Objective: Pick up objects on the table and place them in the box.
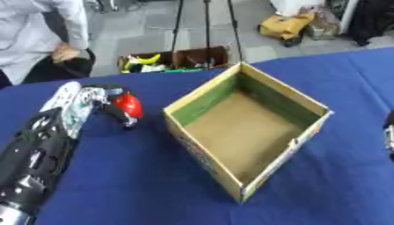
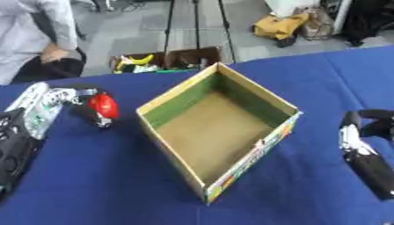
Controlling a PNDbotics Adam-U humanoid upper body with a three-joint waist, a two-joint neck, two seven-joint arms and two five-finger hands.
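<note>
An open cardboard box (image 1: 304,99) with a green inner wall stands on the blue table, and nothing shows inside it. Left of the box my left hand (image 1: 104,99) has its fingers curled round a red rounded object (image 1: 129,105), held just above the cloth. My right hand (image 2: 368,129) shows at the right edge, well above the table, right of the box; its fingers are blurred.
The blue tablecloth (image 1: 131,176) covers the whole table. Beyond the far edge a brown crate (image 1: 177,59) with yellow and green items stands on the floor. A person (image 1: 46,35) sits at the far left, off the table.
</note>
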